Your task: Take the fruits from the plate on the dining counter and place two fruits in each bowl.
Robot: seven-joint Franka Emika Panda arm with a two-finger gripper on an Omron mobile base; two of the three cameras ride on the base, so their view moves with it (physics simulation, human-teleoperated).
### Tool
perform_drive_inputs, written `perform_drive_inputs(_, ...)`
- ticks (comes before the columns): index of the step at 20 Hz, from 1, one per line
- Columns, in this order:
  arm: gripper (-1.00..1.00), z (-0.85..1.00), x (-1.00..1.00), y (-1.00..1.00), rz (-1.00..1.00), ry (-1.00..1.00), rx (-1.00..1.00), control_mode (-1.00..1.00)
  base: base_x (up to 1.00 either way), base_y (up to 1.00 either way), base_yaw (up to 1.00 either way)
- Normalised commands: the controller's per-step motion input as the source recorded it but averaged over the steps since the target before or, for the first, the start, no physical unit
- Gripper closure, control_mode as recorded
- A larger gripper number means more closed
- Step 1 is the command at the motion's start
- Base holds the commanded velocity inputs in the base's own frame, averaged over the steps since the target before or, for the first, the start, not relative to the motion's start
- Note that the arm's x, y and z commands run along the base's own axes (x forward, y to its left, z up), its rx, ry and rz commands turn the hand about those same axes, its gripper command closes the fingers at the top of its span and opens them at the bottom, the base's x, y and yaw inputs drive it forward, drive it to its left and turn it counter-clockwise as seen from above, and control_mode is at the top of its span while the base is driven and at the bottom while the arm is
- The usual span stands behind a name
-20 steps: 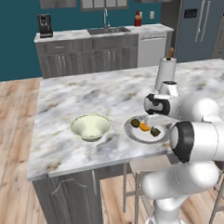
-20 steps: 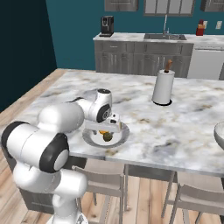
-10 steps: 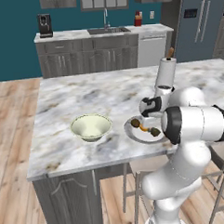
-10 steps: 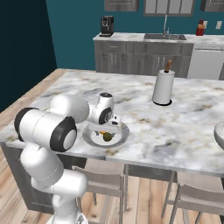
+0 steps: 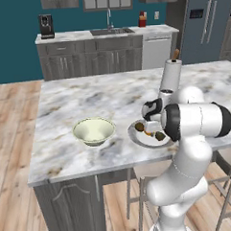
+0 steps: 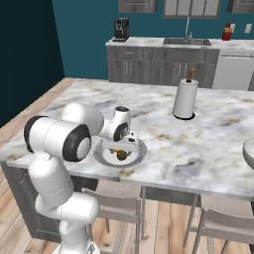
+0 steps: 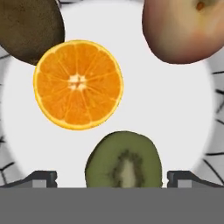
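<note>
Nothing is sorted yet: all four fruits, including the cut orange (image 7: 78,84) and green kiwi half (image 7: 124,159), lie on the grey-rimmed white plate (image 5: 135,135). The glossy cream bowl (image 5: 94,131), left of the plate on the marble tabletop (image 5: 87,97), sits empty. The gripper (image 7: 111,177) hovers spread wide at the frame's bottom, straddling the kiwi, pinching nothing.

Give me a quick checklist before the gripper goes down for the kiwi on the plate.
1. Gripper open: ok.
2. Kiwi half between the fingertips: ok.
3. Orange half apart from the kiwi half: ok, a white gap shows.
4. Apple away from the kiwi half: ok.
5. Fingertips' height above the plate: cannot tell.
6. Cream-green bowl empty for a drop: ok.
</note>
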Motion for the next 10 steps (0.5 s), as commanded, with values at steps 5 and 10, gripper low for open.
perform_drive_inputs(5,-1.00,-0.20,0.00,0.00,0.00,0.02,0.00,-1.00,0.00,0.00,0.00)
perform_drive_inputs(10,-1.00,-0.13,0.00,-0.02,0.00,0.00,0.00,-1.00,0.00,0.00,0.00)
